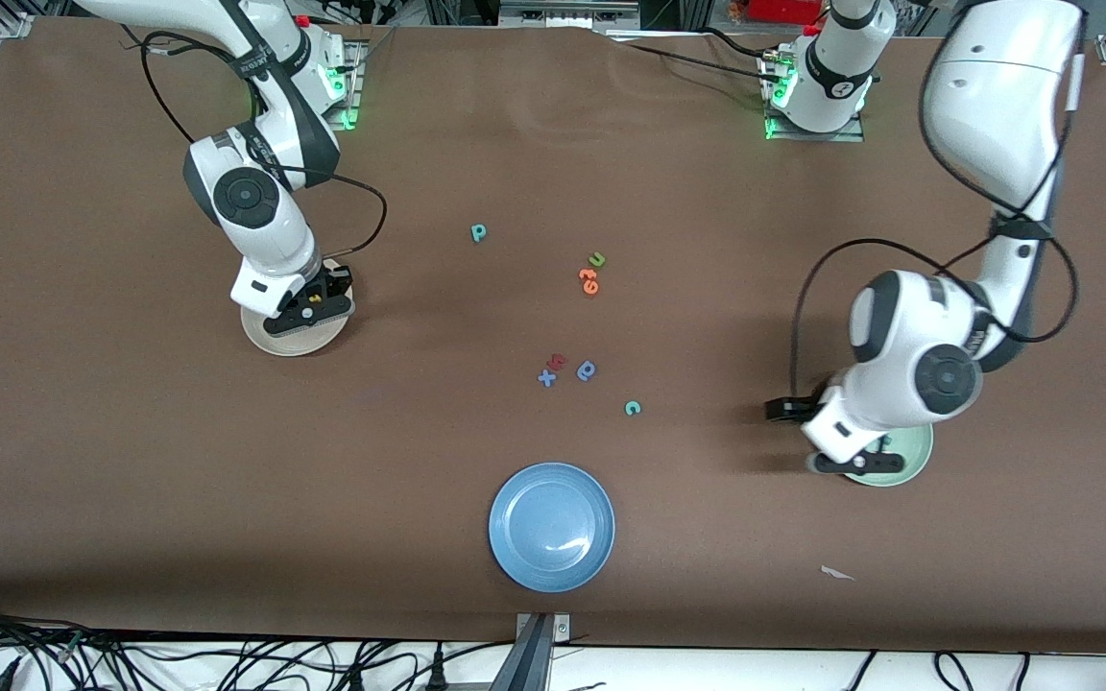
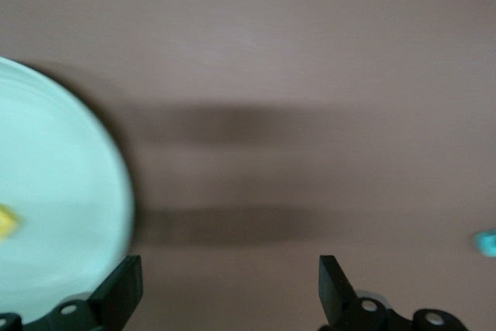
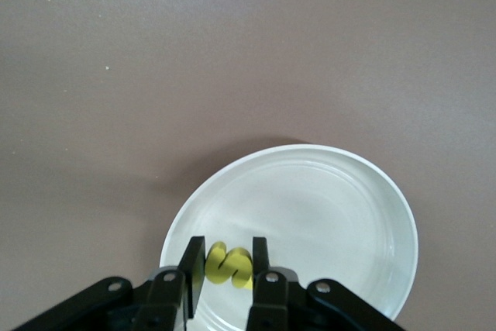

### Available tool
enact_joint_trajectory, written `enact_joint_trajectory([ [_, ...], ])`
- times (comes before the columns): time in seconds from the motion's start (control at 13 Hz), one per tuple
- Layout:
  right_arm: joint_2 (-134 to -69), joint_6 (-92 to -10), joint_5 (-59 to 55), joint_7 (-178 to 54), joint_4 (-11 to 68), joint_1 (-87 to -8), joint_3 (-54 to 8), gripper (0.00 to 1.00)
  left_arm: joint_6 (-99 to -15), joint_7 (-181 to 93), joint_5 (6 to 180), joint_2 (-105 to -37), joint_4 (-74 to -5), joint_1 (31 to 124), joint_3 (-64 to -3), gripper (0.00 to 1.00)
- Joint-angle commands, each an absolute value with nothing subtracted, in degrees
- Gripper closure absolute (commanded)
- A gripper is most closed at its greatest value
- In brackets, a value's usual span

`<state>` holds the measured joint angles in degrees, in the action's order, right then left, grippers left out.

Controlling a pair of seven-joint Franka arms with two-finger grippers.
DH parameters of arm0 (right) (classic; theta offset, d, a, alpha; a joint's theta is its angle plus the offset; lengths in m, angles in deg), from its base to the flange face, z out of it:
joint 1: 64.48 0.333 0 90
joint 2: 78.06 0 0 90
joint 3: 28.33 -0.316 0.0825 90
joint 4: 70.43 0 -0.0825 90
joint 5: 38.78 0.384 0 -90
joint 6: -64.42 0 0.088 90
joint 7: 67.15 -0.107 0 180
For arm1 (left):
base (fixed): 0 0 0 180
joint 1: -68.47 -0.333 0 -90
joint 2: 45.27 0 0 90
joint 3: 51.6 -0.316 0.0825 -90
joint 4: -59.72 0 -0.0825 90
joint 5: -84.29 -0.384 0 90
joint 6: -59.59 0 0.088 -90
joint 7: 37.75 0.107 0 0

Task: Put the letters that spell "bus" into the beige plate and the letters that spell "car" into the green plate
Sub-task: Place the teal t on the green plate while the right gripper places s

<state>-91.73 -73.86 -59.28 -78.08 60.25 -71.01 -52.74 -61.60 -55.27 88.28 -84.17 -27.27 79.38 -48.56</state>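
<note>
The yellow s [image 3: 230, 266] is clamped in the right end effector [image 3: 226, 267] over the beige plate [image 3: 364, 222], while the left end effector [image 2: 231, 292] hangs open-fingered beside the green plate [image 2: 54, 215], with the teal c [image 1: 633, 408] on the worktop [image 1: 131, 461] at the blue plate's [image 1: 551, 526] one o'clock.

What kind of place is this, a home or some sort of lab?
Most likely a robotics lab: two bolted-down arms at a brown-covered table, the right gripper over the beige plate, the left gripper by the green plate, cables along the edge.
</note>
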Motion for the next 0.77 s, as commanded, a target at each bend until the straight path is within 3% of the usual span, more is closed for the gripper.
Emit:
enact_joint_trajectory([
  [0.0, -90.8, -73.5, -58.8, -77.4, 61.2, -71.6, -53.3, 0.41, -60.9, -69.0, 89.5, -90.0, -19.4, 86.2, -49.5, 0.0],
  [0.23, -90.9, -73.5, -58.8, -78.5, 61.5, -71.5, -53.3, 0.3, -61.1, -79.3, 89.0, -95.4, -12.6, 91.4, -49.8, 0.0],
  [0.38, -91.3, -73.8, -58.8, -85.8, 62.5, -71.0, -54.5, 0.3, -62.7, -84.6, 88.9, -98.3, -10.0, 93.9, -50.7, 0.0],
  [0.69, -93.2, -77.3, -58.7, -105.0, 62.7, -62.3, -56.9, 0.3, -64.8, -90.5, 89.0, -99.8, -9.9, 97.4, -52.7, 0.02],
])
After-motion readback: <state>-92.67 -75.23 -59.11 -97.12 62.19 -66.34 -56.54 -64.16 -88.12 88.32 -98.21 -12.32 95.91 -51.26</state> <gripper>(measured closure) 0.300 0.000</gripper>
